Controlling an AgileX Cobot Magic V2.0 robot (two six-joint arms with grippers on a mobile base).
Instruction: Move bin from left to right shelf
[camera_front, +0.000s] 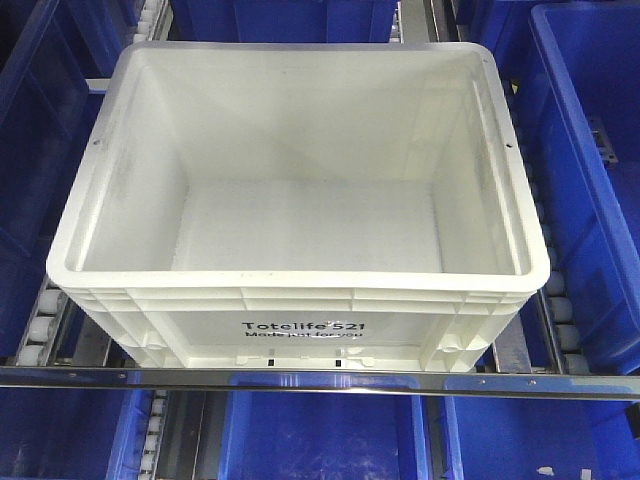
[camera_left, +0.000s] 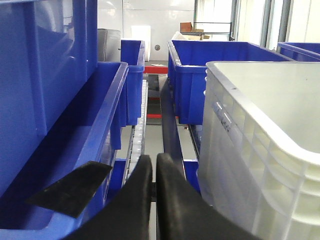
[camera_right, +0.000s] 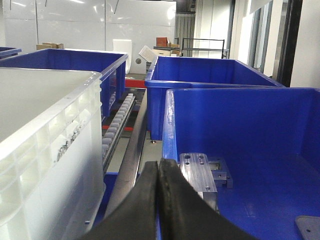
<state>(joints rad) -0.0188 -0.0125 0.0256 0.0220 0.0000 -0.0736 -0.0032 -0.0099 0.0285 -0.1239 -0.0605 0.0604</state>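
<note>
The white bin is sitting on the roller shelf with its long axis running side to side, flanked by blue bins. Both grippers are clenched on nothing: the left gripper is lying just outside the bin's left wall, the right gripper just outside its right wall. Neither arm looks nearer, so the bin is lying squarely between them.

- The bin is a large white rectangular plastic tote, open-topped and empty.
- It has a ribbed rim and black print "Totelife 521 Made just for you" on its near wall.
- It sits upright on the shelf's roller rails, against the front metal bar.
</note>
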